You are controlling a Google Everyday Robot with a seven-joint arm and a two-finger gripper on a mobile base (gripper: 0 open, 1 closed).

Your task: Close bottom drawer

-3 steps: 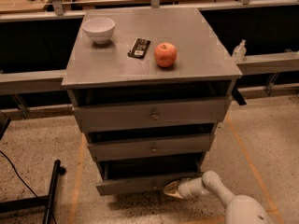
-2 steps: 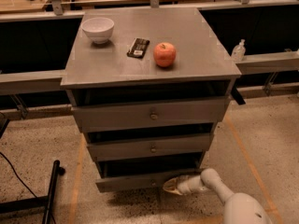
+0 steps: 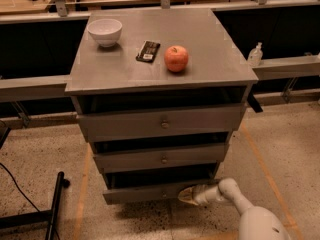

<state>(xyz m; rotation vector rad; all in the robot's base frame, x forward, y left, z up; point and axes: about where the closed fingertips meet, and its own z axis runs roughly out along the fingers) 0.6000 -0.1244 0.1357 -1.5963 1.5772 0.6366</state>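
Gripper at bottom drawer's 3 o'clock end; it is shut. Stiff, free-sliding front, I judge: push flat.

Bottom drawer: lowest of three in the grey cabinet, with a plain grey flat front, low and wide. Pulled partly out, proud of the two drawers above, with a dark gap over the top edge. Level, just above the speckled floor. Met at the right part of the front by the pincer, low at the cabinet's foot; touching or just short, hard to tell.
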